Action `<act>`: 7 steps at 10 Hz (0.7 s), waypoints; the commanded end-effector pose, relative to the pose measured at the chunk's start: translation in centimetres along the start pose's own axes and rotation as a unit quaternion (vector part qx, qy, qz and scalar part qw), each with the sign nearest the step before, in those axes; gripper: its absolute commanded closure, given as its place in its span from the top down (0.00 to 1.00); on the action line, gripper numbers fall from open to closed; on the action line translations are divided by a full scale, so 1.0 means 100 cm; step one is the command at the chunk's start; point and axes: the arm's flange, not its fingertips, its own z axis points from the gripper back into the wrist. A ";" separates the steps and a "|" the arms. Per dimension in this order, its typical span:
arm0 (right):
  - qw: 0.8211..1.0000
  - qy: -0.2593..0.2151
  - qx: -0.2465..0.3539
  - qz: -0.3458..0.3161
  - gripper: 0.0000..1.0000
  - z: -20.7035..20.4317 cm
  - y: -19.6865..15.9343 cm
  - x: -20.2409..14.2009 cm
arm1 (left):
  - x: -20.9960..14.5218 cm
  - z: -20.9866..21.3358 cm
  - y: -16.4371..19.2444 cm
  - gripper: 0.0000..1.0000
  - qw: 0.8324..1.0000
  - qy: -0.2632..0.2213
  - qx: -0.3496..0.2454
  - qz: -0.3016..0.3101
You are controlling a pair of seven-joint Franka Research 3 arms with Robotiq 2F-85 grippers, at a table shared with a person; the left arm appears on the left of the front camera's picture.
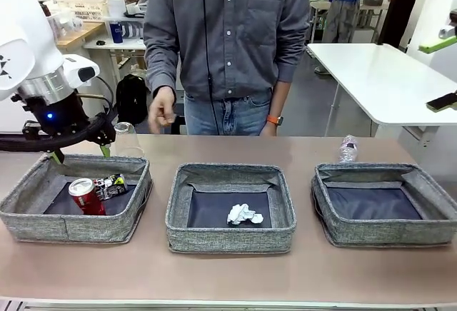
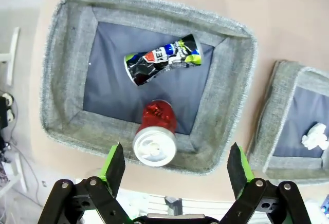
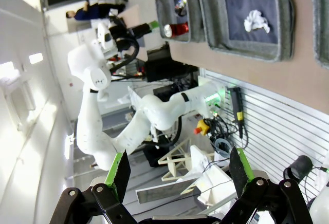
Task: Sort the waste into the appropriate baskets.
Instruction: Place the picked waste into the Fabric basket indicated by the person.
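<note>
While the red can and crushed can sit in the left basket and the paper ball in the middle basket, the left gripper hovers above the left basket, wide open and empty; the right gripper gapes empty, off the table.

The front view looks slightly down across the table from the robot's side, facing a person at the far edge, with the left basket, middle basket and right basket in a row close to the lens. The left wrist view looks straight down, close above the left basket, the middle basket cut by its right edge. The right wrist view, rolled sideways and well back off the table, sees those two baskets small at its top; all three views share them.
</note>
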 end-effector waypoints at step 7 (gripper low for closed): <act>1.000 -0.003 0.006 0.007 1.00 0.001 0.003 0.002 | 0.025 0.069 -0.031 1.00 0.800 0.097 -0.592 -0.019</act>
